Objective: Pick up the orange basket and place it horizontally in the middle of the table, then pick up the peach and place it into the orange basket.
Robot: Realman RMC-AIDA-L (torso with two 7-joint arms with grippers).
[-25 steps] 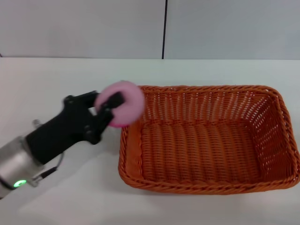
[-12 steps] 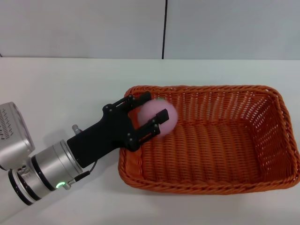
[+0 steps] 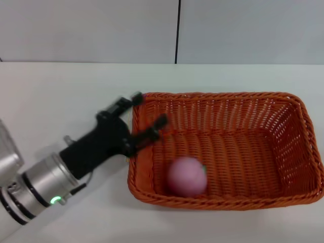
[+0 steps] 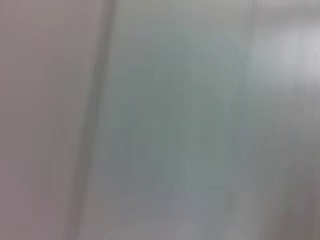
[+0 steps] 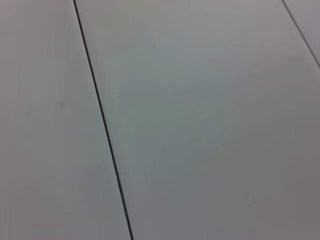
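The orange basket lies lengthwise across the white table in the head view. Inside it, near its front left corner, rests the pink peach with a green leaf mark on its right side. My left gripper hovers over the basket's left rim, open, with nothing between its black fingers. The peach sits apart from it, lower and to the right. The right gripper is out of view. Both wrist views show only plain grey surface.
A grey wall with a dark vertical seam stands behind the table. Bare tabletop stretches to the left of the basket and behind it.
The left gripper carried the peach from beside the basket over its left rim, then opened. The peach dropped onto the basket floor, and the gripper pulled back slightly to the left.
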